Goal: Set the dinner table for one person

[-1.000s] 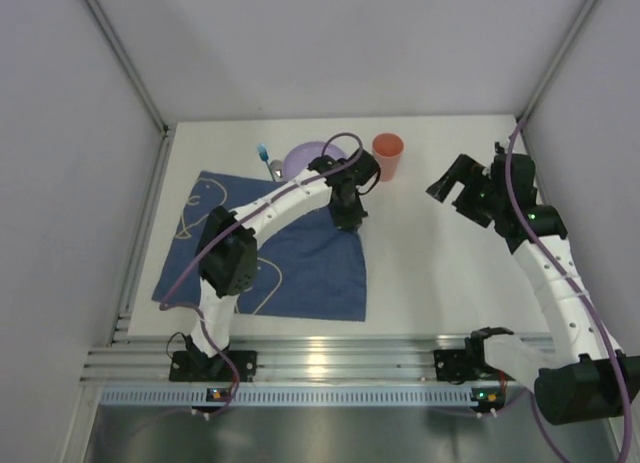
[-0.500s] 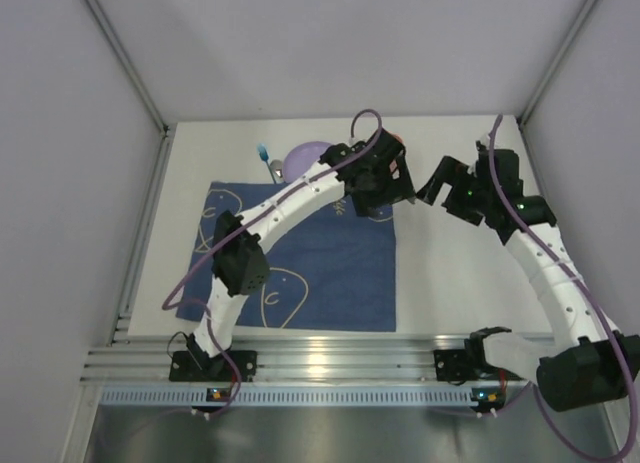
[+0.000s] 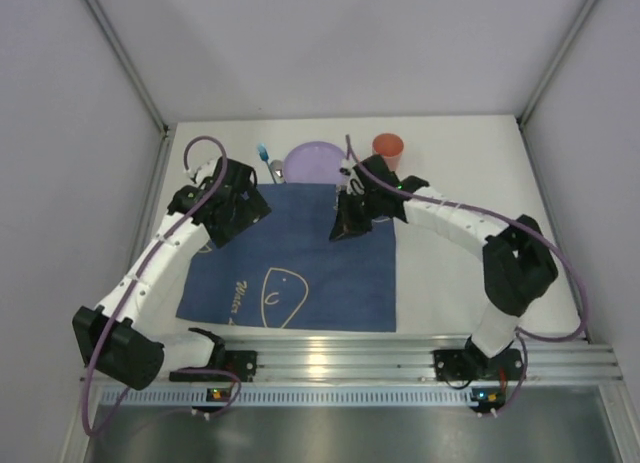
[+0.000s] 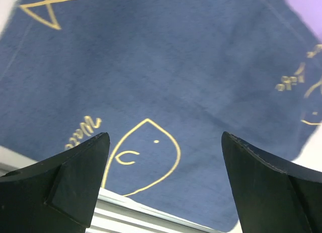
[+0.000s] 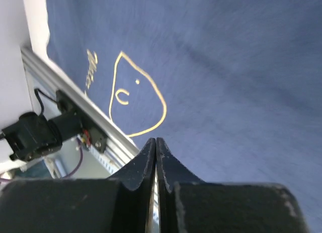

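The dinner table (image 3: 450, 253) is a white top with a dark blue cloth (image 3: 300, 263) spread flat on its left half. The cloth (image 4: 166, 67) carries pale yellow line drawings. My left gripper (image 3: 240, 211) hovers over the cloth's far left corner. Its jaws (image 4: 166, 137) stand wide open with nothing between them. My right gripper (image 3: 345, 226) hangs over the far right part of the cloth (image 5: 226, 67). Those jaws (image 5: 156, 140) are pressed shut, with nothing visible between them.
A purple plate (image 3: 315, 163), an orange cup (image 3: 388, 148) and a blue-handled utensil (image 3: 263, 153) sit at the far edge behind the cloth. The silver aluminium rail (image 3: 330, 361) runs along the near edge. White walls close in both sides.
The cloth lies further right. My left arm swung back to the left and its jaws opened. My right arm reached in over the cloth and its jaws shut.
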